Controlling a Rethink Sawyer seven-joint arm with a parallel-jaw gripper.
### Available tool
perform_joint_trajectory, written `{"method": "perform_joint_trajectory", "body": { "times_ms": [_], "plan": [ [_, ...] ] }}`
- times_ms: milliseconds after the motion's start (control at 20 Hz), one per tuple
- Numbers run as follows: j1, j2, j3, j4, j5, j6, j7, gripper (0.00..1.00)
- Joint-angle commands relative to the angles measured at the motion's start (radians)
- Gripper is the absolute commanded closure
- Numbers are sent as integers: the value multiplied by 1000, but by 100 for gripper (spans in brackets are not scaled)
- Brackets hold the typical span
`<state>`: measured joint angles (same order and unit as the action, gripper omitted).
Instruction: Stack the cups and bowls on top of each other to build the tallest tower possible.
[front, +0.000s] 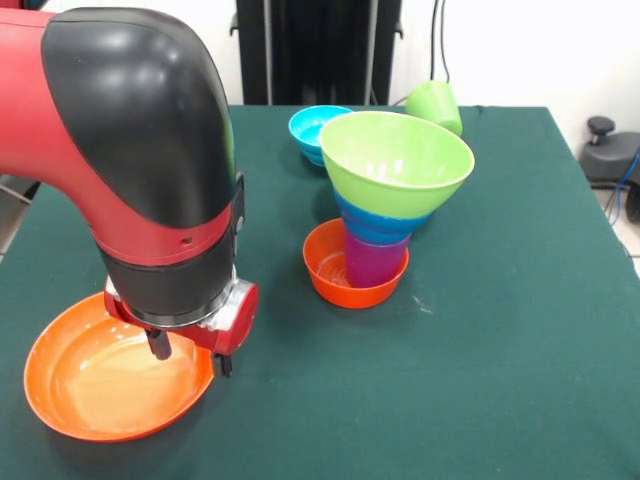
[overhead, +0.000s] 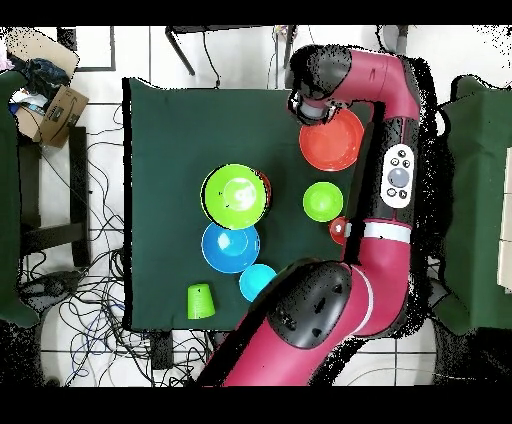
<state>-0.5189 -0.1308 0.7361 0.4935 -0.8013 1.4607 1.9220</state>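
large orange bowl (front: 105, 385): light, stiff, glossy-slick plastic; best taken by its thin rim, where gripper (front: 190, 352) fingers straddle it, spread.

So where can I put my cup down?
Seen from the front, the table is bare right of the tower and in front of it. Crowded behind the tower, and where the gripper hangs over the large orange bowl.

A green-clothed surface (front: 520, 330) is carrying a large orange bowl (front: 100, 385), the tower (front: 385, 200), a light blue bowl (front: 312, 130) and a toppled green cup (front: 436, 104).
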Motion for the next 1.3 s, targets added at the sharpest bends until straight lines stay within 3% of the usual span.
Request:
{"method": "perform_joint_trajectory", "body": {
  "times_ms": [50,700,1300],
  "plan": [
    [37,65,-27,25,-39,-81,-186,0],
    [42,121,-49,-1,-73,-134,-201,0],
    [62,130,-138,-22,-133,-138,-171,0]
  ]
}}
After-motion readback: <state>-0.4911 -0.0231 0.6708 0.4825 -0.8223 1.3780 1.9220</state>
